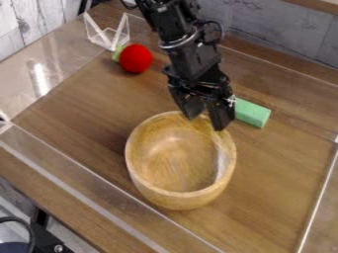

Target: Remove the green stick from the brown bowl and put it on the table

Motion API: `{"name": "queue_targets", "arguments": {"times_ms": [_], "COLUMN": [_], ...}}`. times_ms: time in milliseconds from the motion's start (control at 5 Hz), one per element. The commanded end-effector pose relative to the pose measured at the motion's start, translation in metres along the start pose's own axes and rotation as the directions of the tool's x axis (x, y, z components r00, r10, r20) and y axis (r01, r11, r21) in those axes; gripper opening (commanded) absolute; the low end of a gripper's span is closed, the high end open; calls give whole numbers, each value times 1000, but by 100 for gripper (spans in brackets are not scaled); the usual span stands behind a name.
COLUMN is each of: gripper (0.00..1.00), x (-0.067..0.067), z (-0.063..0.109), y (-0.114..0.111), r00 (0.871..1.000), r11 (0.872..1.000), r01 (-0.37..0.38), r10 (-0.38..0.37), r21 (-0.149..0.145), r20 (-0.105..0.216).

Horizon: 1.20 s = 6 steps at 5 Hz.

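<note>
A black robot arm is shown reaching down from the top centre of the frame, its gripper (208, 118) placed over the far rim of a large, round, light-brown wooden bowl (181, 188) in the lower centre. The small, flat, bright-green rectangular stick (248, 114) is seen right of centre, outside the bowl, lying on the dark-brown wood-grain table (280, 170) just beyond the rim and partly hidden by the gripper. A red ball (136, 58) is placed in the upper left.

Whether the fingers are spread or closed cannot be told, as they are dark and blend together; the stick does not appear to be held between them. Whether the stick is touched by the nearer finger cannot be told either.

The placing is judged to be done, so what is called for is a careful withdrawal. The gripper is best raised straight up first, until both the bowl's rim and the stick are well below the fingertips; only then should it be drawn back toward the top of the frame. If it is swung sideways while low, the stick could be nudged or the light-looking bowl could be hooked by its rim and tipped. The stick is best left flat where it lies, with no second grasp made.
</note>
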State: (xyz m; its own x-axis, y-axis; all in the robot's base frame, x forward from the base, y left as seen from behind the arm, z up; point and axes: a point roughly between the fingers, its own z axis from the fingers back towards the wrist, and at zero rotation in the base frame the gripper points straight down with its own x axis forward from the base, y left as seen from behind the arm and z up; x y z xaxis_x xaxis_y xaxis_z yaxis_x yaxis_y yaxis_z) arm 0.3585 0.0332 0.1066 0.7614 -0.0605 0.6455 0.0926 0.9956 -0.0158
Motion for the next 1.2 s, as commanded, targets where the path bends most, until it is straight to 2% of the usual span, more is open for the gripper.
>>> {"name": "queue_targets", "arguments": {"times_ms": [0, 200, 600, 1000], "gripper": [100, 100, 100, 100], "x": [6, -4, 1, -8], "z": [3, -2, -14, -9], "y": [4, 4, 11, 20], "r00": [998, 993, 995, 993], "r11": [998, 992, 996, 997], "r01": [64, 117, 89, 67], "r10": [-63, -118, -90, -64], "r21": [-16, -45, -10, 29], "r20": [19, -5, -52, -96]}}
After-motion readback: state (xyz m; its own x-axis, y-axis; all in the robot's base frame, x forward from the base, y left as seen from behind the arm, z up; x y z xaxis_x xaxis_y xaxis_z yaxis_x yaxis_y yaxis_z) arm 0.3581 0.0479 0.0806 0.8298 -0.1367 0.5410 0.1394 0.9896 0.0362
